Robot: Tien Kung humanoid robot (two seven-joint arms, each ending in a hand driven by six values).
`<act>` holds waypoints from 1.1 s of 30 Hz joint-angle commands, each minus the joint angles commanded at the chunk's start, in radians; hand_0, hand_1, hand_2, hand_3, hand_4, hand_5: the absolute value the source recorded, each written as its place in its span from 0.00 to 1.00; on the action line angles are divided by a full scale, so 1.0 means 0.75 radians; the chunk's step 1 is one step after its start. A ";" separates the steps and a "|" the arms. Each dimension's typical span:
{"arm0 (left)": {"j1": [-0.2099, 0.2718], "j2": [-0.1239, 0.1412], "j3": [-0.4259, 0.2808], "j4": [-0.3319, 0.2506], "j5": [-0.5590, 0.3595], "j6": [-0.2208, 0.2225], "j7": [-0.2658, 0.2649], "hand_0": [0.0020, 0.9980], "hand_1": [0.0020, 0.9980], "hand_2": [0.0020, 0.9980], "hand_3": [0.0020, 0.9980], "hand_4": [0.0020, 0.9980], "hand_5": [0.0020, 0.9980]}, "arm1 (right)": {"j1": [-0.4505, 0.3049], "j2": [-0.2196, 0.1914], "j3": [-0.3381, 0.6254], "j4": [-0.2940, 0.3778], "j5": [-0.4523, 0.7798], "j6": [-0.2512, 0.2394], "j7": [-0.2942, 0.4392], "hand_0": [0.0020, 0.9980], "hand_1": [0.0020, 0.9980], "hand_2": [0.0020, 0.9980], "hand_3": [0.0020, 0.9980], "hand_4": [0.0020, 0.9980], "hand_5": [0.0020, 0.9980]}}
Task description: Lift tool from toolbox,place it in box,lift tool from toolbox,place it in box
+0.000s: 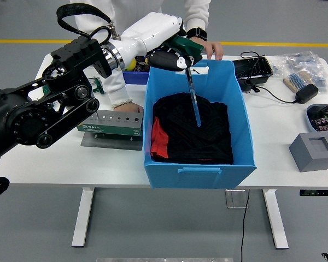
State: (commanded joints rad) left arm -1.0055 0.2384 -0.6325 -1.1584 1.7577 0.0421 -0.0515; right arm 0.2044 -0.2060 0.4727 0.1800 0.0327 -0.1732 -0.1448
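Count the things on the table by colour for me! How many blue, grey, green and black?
Blue: 3, the big box, small bin and round dish.
Grey: 2, the tool stand and foam block.
Green: several, the tool handles in the left hand and by the stand.
Black: 3, cloth, charger, tray.
Total: over 10.
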 joint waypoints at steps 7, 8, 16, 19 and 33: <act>0.033 -0.091 0.047 0.174 -0.051 -0.010 -0.031 0.09 0.00 0.01 0.03 0.62 0.54 | 0.011 -0.006 0.017 0.000 -0.023 0.001 -0.003 0.71 0.65 0.71 0.56 0.78 0.67; 0.034 -0.098 0.051 0.192 -0.060 -0.012 -0.035 0.10 0.00 0.02 0.03 0.62 0.54 | 0.011 -0.006 0.019 0.000 -0.025 0.001 -0.003 0.71 0.65 0.71 0.56 0.78 0.67; 0.026 -0.189 0.134 0.374 -0.180 -0.024 -0.100 0.11 0.00 0.03 0.04 0.61 0.54 | 0.007 -0.009 0.037 0.000 -0.054 0.001 -0.008 0.71 0.65 0.71 0.56 0.78 0.67; 0.007 -0.223 0.192 0.416 -0.207 -0.035 -0.129 0.11 0.00 0.03 0.04 0.61 0.54 | 0.006 -0.010 0.040 0.000 -0.063 0.001 -0.010 0.71 0.65 0.71 0.56 0.78 0.67; -0.077 -0.318 0.314 0.573 -0.019 -0.133 -0.115 0.17 0.09 0.14 0.19 0.75 0.59 | 0.022 -0.016 0.045 0.000 -0.084 0.004 -0.011 0.70 0.65 0.71 0.56 0.78 0.67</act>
State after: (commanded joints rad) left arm -1.0632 0.0000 -0.3967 -0.7290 1.7433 -0.0573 -0.1378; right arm 0.2209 -0.2183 0.5064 0.1800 -0.0301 -0.1701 -0.1529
